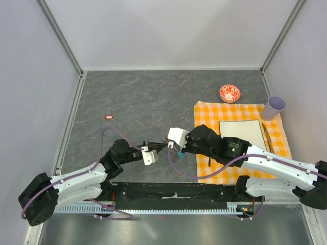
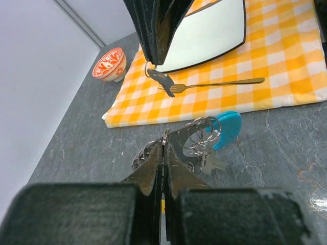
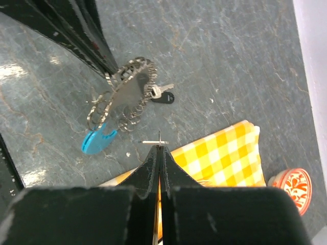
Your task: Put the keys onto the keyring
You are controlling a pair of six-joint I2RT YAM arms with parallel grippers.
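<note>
keyring [image 2: 219,130]: grey coils, cyan tab | left jaws pinch it | right jaws pinch dark key [image 2: 162,80]

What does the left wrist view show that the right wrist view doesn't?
Only left wrist: the fork and white plate on the cloth. Only right wrist: a black key head beside the keyring. Both: the keyring with its cyan strap, pinched in the left gripper's shut jaws; the dark key held by the right gripper, edge-on from its own camera; the bowl; the cloth.
</note>
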